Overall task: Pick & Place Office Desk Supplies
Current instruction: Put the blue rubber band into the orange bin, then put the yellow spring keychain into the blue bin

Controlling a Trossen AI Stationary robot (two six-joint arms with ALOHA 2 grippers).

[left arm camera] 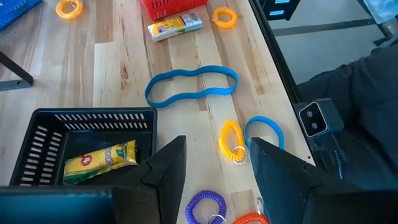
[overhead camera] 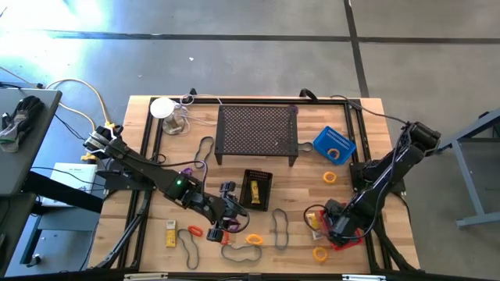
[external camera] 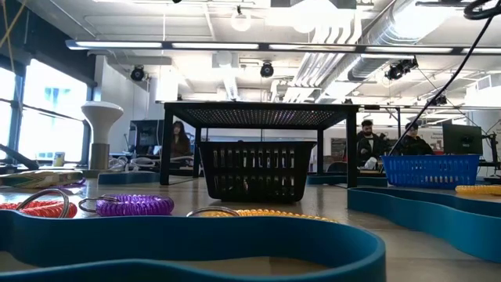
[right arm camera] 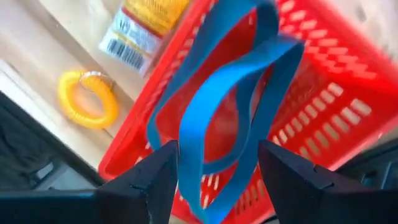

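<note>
Over the red basket (right arm camera: 323, 93) at the right front of the tabletop (overhead camera: 297, 179), my right hand (right arm camera: 217, 168) stands with its fingers apart, and a blue rubber-band loop (right arm camera: 217, 106) hangs between and ahead of them, above the basket's floor. I cannot tell whether the loop touches either finger. Just beside that basket lie a yellow packet (right arm camera: 140, 31) and a yellow coil ring (right arm camera: 87, 99), both on the bare wood.

My left hand (left arm camera: 211, 174) sits near the front middle of the tabletop, fingers apart and holding nothing. Beside it is the black basket (left arm camera: 87, 124), with one yellow packet (left arm camera: 99, 160) lying inside. Ahead of its fingers I see a yellow ring (left arm camera: 231, 140) touching the end of a long blue loop (left arm camera: 264, 132), and another wavy blue loop (left arm camera: 191, 84) farther on. A purple ring (left arm camera: 205, 205) and an orange ring (left arm camera: 249, 219) lie close under the hand.

Further back, the black perforated stand (overhead camera: 258, 131) stands at centre, and the blue basket (overhead camera: 334, 143) to its right holds a yellow ring (overhead camera: 336, 154).
</note>
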